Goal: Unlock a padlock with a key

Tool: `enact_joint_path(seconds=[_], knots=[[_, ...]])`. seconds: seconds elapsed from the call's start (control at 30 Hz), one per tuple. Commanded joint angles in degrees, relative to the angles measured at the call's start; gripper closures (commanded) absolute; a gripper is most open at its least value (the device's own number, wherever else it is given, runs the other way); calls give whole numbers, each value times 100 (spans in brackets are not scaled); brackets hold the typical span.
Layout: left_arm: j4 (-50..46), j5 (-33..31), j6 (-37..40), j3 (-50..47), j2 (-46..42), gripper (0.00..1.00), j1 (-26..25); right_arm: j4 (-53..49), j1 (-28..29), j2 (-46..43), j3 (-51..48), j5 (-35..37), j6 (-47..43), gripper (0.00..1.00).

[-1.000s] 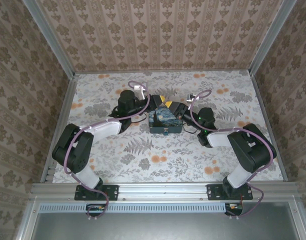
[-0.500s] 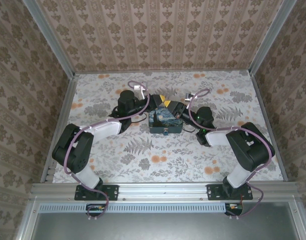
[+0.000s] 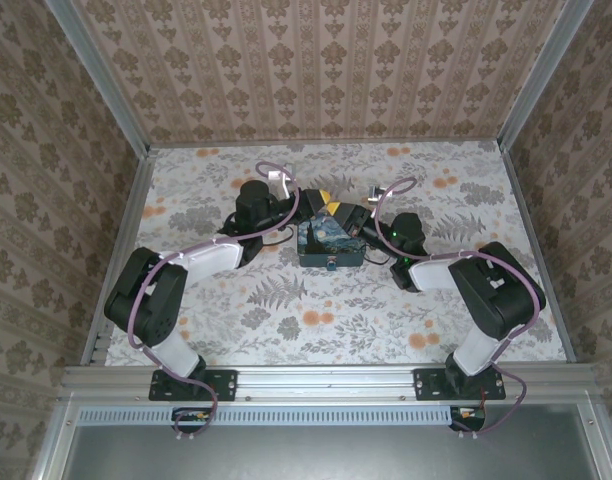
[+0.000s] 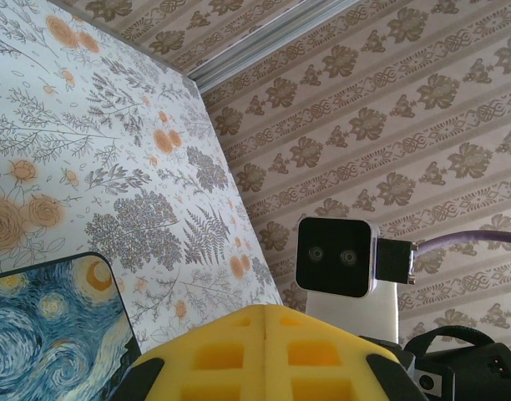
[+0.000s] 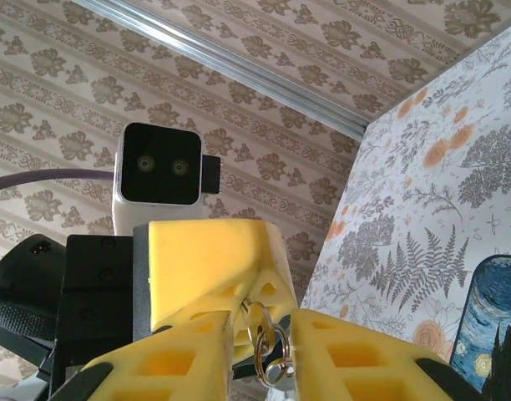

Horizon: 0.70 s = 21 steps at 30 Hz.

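Observation:
Behind the blue night-sky box (image 3: 331, 243), my left gripper (image 3: 323, 203) and right gripper (image 3: 354, 217) meet tip to tip. In the left wrist view the left gripper (image 4: 265, 351) has its yellow pads pressed flat together. From the right wrist view, those same fingers (image 5: 209, 267) pinch a small key (image 5: 257, 322), and its rings (image 5: 272, 355) dangle below. The right gripper (image 5: 264, 359) is open, with the rings hanging in the gap between its pads. The padlock (image 3: 329, 265) shows as a tiny dark bluish spot on the box's near face.
The box sits mid-table on a floral cloth (image 3: 316, 320). Patterned walls close in the back (image 3: 326, 70) and both sides, with metal rails along the table edges (image 3: 116, 250). Both arms' cables (image 3: 271, 172) loop above the wrists.
The right arm has edged a little left toward the left gripper. The left arm and the box have stayed where they were.

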Motion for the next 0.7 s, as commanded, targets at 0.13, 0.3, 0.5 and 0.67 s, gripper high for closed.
enact_joint_path(seconds=[0.13,0.3,0.5,0.67], knots=[[259,95,-72,-6,96,100,-50,234,30,61,55,-64,1,79],[240,93,-71,-22,104,100,-58,231,29,74,64,-72,-7,84],[199,117,-40,2,115,100,-76,228,28,62,73,-81,3,91],[118,138,-11,26,154,100,-94,231,27,51,98,-114,-5,92]])
